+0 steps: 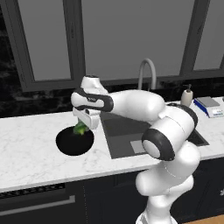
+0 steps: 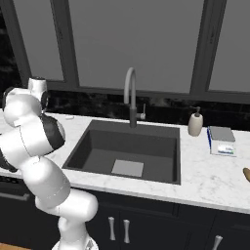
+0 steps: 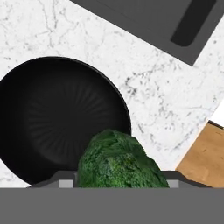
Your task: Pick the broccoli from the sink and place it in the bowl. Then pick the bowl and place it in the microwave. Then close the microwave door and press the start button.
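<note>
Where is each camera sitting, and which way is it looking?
Left base view: behind the arm's left, facing the counter; arm, gripper holding broccoli above the bowl.
Right base view: behind its right, facing the sink; arm at left.
Hand view: on the hand, looking down.
Both base views share sink and faucet.

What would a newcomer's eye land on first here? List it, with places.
The bright green broccoli stands out first, held in the gripper just above the glossy black bowl on the white marble counter, left of the sink. Next comes the big white arm reaching across the basin, below the curved silver faucet. To the sink's right stands a soap dispenser.
</note>
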You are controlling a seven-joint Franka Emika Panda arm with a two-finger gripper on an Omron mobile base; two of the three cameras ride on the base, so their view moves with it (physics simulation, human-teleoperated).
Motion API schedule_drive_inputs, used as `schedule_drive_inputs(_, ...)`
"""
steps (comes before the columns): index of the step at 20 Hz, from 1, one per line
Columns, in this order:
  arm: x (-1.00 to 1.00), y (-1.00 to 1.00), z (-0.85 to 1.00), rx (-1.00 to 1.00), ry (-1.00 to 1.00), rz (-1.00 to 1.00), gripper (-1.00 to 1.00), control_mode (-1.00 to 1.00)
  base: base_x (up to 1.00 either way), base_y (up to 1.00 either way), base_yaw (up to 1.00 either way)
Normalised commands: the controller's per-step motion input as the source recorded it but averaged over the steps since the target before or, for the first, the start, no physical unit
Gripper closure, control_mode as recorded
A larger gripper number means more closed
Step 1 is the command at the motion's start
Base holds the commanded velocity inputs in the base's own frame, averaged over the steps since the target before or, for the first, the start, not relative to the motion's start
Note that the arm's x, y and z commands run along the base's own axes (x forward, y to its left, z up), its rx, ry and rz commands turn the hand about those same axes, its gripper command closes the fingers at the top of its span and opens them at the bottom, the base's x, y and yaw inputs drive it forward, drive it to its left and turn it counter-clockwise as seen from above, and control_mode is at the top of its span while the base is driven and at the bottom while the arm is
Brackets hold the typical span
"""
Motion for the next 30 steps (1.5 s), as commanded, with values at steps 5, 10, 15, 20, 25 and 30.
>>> schedule_drive_inputs(5,0.26,0.03,-0.45,-0.07,-0.03,0.00,1.00,-1.00,0.00,0.00,0.00)
schedule_drive_inputs(10,0.36,0.32,-0.52,-0.08,-0.02,0.00,1.00,-1.00,0.00,0.00,0.00)
schedule_drive_inputs(15,0.37,0.13,-0.38,-0.08,0.00,0.00,1.00,-1.00,0.00,0.00,0.00)
schedule_drive_inputs(20,0.31,0.05,-0.34,-0.07,0.00,0.00,1.00,-1.00,0.00,0.00,0.00)
schedule_drive_inputs(25,0.18,0.07,-0.29,-0.06,0.00,0.00,1.00,-1.00,0.00,0.00,0.00)
schedule_drive_inputs(30,0.05,0.04,-0.29,-0.04,0.00,0.00,1.00,-1.00,0.00,0.00,0.00)
